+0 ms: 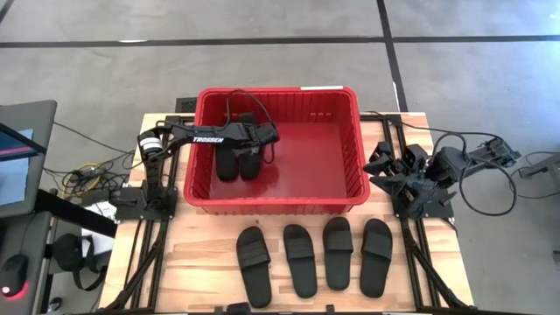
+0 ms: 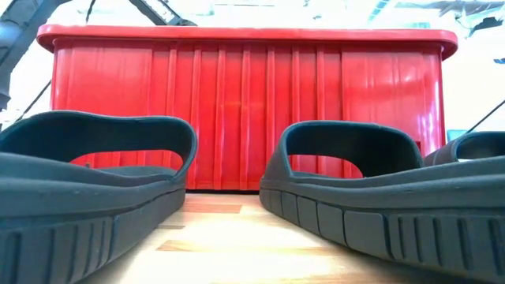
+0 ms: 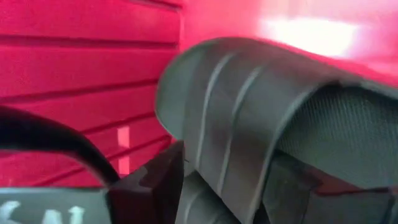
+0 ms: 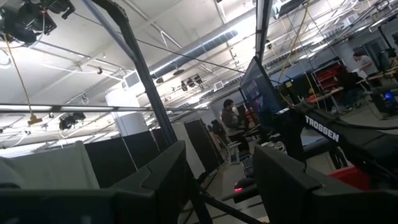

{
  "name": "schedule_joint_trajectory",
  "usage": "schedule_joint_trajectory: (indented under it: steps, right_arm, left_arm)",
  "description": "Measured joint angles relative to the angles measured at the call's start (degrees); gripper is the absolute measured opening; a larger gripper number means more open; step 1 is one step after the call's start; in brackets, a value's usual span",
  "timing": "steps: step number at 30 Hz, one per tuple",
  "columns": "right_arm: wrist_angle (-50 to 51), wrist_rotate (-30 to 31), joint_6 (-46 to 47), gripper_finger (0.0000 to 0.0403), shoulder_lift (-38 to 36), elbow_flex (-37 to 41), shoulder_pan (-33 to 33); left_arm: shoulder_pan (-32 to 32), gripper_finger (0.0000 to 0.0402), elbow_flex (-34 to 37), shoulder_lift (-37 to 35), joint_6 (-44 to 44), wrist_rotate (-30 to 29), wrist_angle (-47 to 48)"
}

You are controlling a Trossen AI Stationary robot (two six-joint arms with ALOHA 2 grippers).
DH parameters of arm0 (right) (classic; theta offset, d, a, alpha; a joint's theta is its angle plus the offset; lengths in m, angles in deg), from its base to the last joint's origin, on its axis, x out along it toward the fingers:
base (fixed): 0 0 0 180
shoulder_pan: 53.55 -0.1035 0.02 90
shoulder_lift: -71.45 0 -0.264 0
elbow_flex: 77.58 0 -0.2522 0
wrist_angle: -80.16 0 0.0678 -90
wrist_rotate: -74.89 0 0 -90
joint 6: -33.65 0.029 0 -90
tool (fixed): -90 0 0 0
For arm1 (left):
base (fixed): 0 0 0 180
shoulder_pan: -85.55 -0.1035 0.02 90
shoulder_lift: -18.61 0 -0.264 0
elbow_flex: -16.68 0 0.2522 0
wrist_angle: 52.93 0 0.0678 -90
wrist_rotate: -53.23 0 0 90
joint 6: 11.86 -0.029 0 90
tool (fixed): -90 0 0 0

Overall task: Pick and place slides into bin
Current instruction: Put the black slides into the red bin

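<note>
Matte black slides (image 1: pixel 302 259) lie on pale wood table (image 1: pixel 210 254); the ribbed bin (image 1: pixel 354 131) is bright red.

High view: hung above, facing straight down, taking in the whole worktop (image 1: pixel 201 254), the red bin (image 1: pixel 350 166) along its far edge and four sandals (image 1: pixel 304 258) in a row near its front edge.

Low view: set at worktop height by the front edge, facing level toward the bin's (image 2: pixel 245 110) long ribbed wall, very near two sandals (image 2: pixel 371 189) that fill the foreground; shares those and the bin with the high view.

Left wrist view: pressed close inside the bin, on a sandal strap (image 3: pixel 249 118) against the red wall (image 3: pixel 81 74).

Right wrist view: tilted upward past the right hand (image 4: pixel 217 186), facing the room's ceiling, screens and distant people (image 4: pixel 231 121), off the worktop's left edge.
</note>
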State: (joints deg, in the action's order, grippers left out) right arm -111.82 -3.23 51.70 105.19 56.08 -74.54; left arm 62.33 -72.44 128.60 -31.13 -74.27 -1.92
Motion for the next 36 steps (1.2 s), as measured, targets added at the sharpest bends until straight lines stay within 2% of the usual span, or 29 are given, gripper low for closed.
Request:
schedule_joint_trajectory:
  steps: [9,24,36]
  right_arm:
    - [0.03,-0.02,0.05,0.0173,0.0,0.0,-0.02]
    - [0.03,-0.44,0.42,0.0173,0.13,0.0,-2.27]
    - [0.03,-0.42,0.44,0.0173,0.11,0.02,-2.52]
  left_arm:
    - [0.0,0.0177,0.0,-0.09,2.76,0.11,1.91]
    - [0.07,0.0177,-0.35,-1.12,4.41,4.09,4.92]
    - [0.09,0.0177,-11.93,-1.22,1.09,13.21,12.35]
